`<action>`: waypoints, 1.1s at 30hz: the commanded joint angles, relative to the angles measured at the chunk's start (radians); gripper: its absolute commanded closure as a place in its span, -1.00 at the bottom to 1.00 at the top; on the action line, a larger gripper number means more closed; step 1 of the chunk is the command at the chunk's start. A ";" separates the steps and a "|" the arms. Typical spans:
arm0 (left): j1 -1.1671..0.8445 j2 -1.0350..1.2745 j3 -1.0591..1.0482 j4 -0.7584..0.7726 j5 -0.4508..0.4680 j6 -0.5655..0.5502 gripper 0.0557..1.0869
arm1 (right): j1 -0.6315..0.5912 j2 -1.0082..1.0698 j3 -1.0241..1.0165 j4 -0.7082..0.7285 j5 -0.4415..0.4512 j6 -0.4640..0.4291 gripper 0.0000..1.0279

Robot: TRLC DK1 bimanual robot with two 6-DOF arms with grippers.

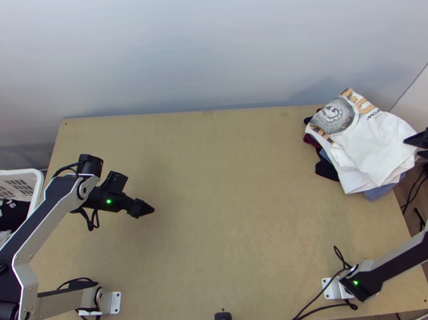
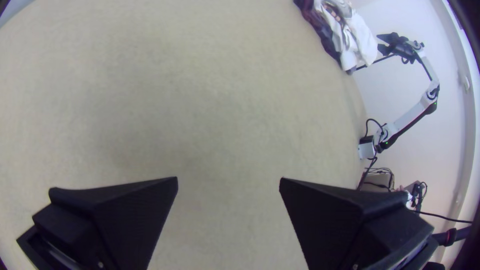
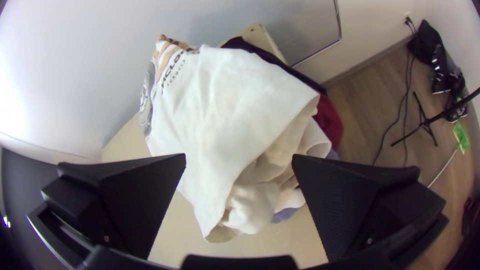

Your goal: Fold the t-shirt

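Shirt (image 1: 376, 150) tops the pile (image 1: 326, 169) at the table's (image 1: 229, 217) far right corner, print up, one edge bunched; presumably stacked there as finished work. Right gripper (image 3: 239, 156): fingers spread, gripping nothing, just beside the shirt's outer side, plausibly clear for release or adjustment. Left gripper (image 2: 228, 178): spread, ungripped, over the table's left part, well apart from the shirt; probably on standby.

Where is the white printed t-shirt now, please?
In the top view, the white printed t-shirt lies atop the darker clothes pile at the far right corner of the light wooden table, beside the open right gripper.
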 commanded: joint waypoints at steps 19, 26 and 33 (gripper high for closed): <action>0.004 -0.254 -0.028 0.140 -0.293 -0.216 -0.92 | 0.073 -0.601 -0.379 0.217 0.109 -0.027 -0.91; 0.056 -0.396 -0.120 0.204 -0.306 -0.233 -0.92 | 0.449 -0.989 -0.859 0.510 0.364 0.097 -0.91; 0.039 -0.534 -0.236 0.367 -0.327 -0.262 -0.92 | 0.801 -1.134 -1.097 0.765 0.634 0.289 -0.91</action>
